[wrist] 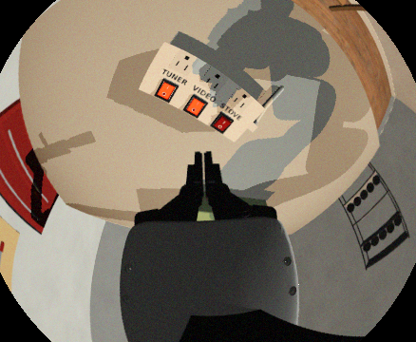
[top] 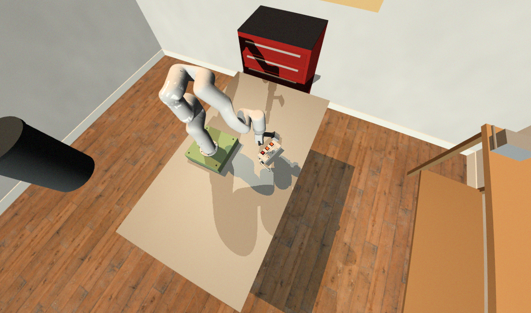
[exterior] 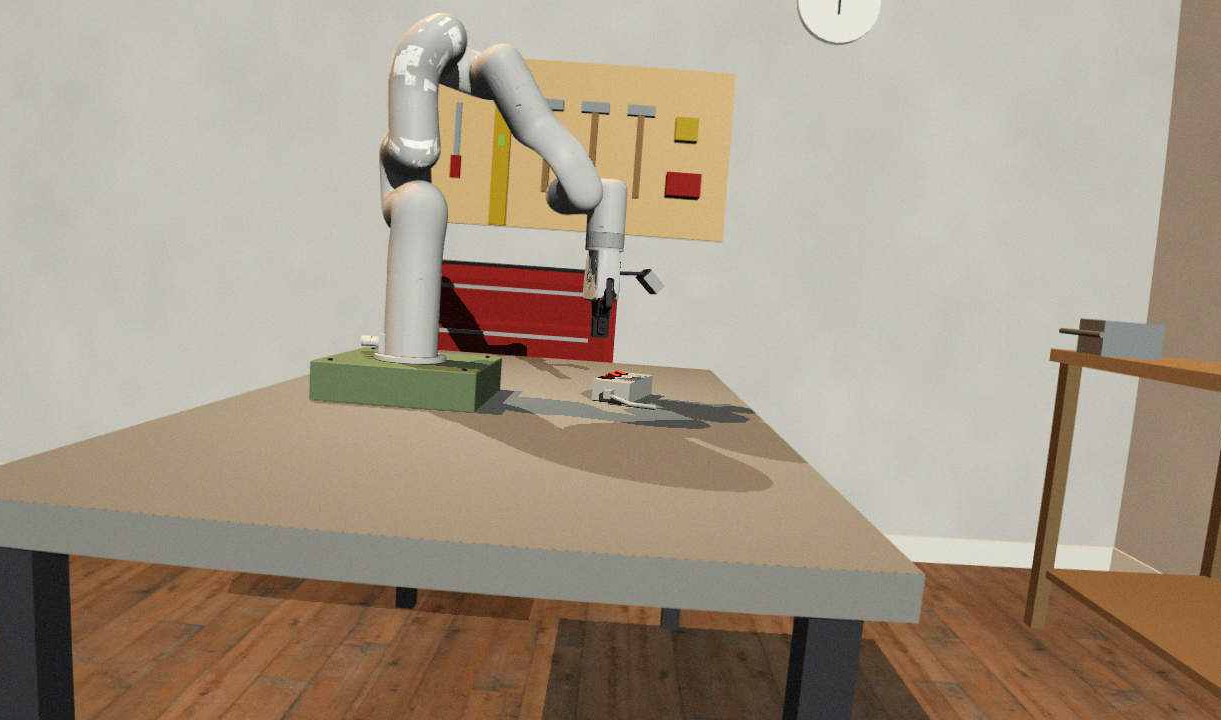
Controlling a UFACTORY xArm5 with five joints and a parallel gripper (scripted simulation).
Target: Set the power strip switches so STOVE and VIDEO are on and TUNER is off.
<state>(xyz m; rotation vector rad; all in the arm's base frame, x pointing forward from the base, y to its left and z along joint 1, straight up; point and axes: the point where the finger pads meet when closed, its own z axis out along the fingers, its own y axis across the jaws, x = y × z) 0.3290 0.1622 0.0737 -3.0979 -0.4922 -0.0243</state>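
A cream power strip (top: 272, 152) (exterior: 630, 388) (wrist: 246, 109) lies flat on the table, right way up, with three red rocker switches. In the wrist view the TUNER switch (wrist: 165, 91) and the VIDEO switch (wrist: 196, 106) glow bright orange, and the STOVE switch (wrist: 221, 123) is dark red. A short grey cord (top: 265, 166) (exterior: 636, 403) leaves the strip's near end. My gripper (top: 259, 142) (exterior: 601, 331) (wrist: 203, 162) is shut on nothing. It hangs above the table beside the strip, on the side toward the arm's base, clear of the switches.
The arm's green base block (top: 212, 149) (exterior: 404, 380) stands on the table left of the strip. A red drawer cabinet (top: 280, 48) (exterior: 516, 308) stands behind the table's far end. A wooden shelf unit (exterior: 1151, 465) stands to the right.
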